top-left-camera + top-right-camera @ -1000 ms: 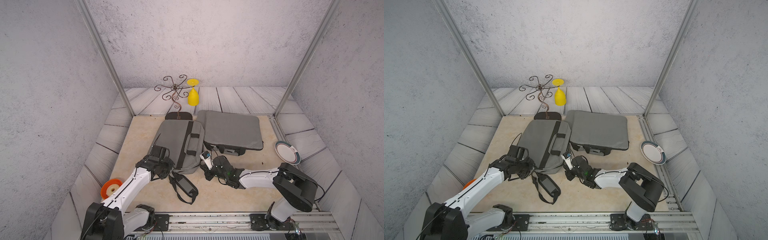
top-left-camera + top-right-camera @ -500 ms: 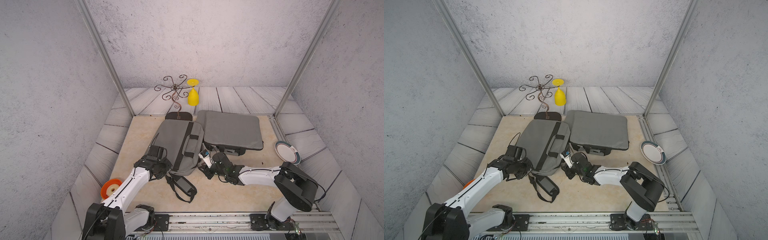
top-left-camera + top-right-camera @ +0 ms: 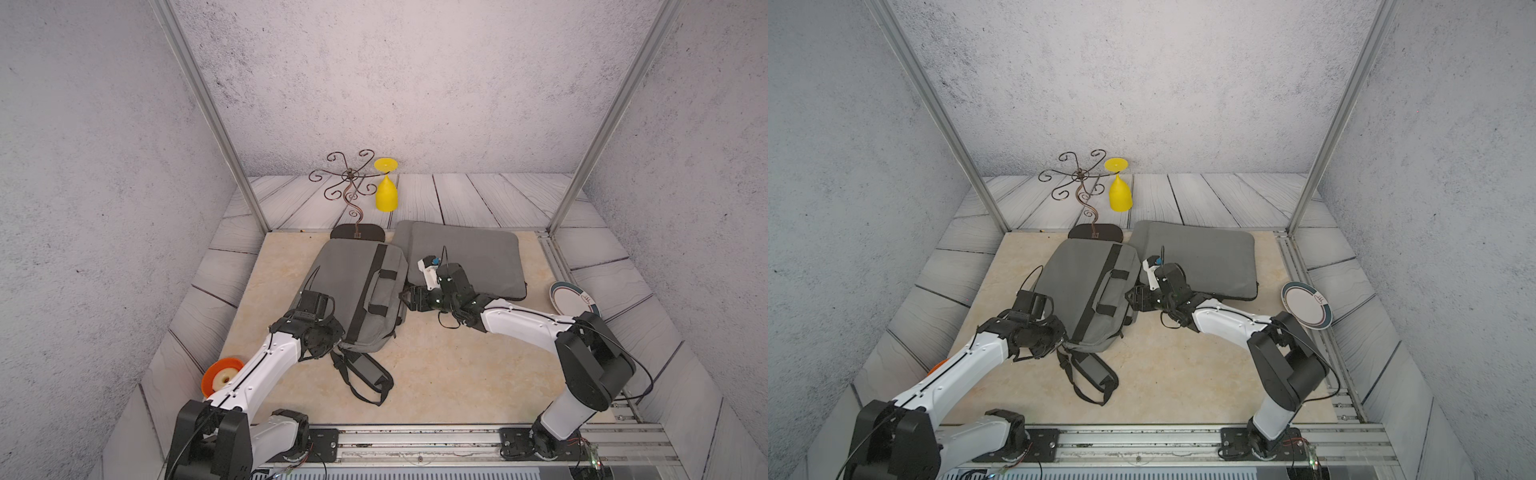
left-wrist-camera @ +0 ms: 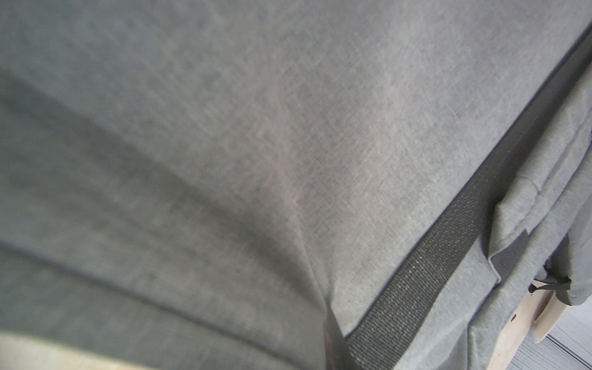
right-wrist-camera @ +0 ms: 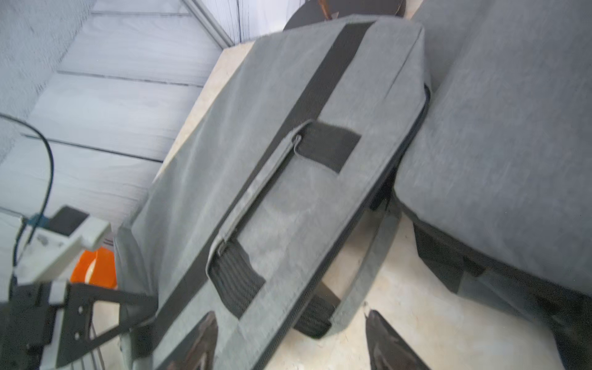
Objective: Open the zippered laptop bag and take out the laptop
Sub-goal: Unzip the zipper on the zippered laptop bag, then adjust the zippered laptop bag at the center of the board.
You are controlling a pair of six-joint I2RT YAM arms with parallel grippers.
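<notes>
The left end effector [image 3: 330, 337], jaws narrowed almost together, presses on the near left corner of the laptop bag [image 3: 353, 282], which lies flat on the worktop [image 3: 436, 365]. The right end effector [image 3: 408, 297] stands wide open at the bag's right edge, just beside a grey padded sleeve [image 3: 469, 257].

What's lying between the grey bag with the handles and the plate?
A flat grey padded case, then a strip of bare beige tabletop before the plate. Both top views show it.
</notes>
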